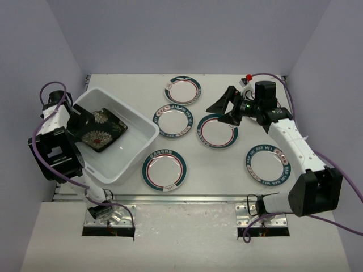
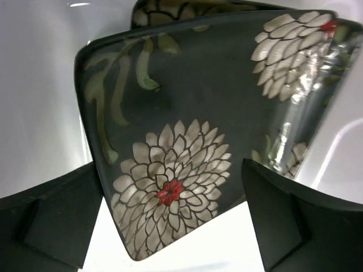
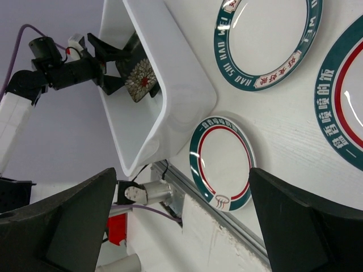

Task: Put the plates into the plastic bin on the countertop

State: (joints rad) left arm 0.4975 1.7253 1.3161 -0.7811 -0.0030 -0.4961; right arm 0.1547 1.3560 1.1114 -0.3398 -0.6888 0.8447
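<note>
Top external view shows you the black flowered plates (image 1: pixel 102 129) lying inside the bin (image 1: pixel 142 148). Your left gripper (image 1: pixel 85 126) sits at their near edge, spread apart and clamping nothing. Six round plates (image 1: pixel 164 169) lie on the countertop (image 1: pixel 227 181), and your right gripper (image 1: pixel 223 112) hangs wide open above one of them.

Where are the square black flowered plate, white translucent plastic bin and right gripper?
square black flowered plate (image 1: pixel 102 129), top view, its flowered centre.
white translucent plastic bin (image 1: pixel 139 158), top view, its right wall.
right gripper (image 1: pixel 214 115), top view, between its fingertips.
</note>
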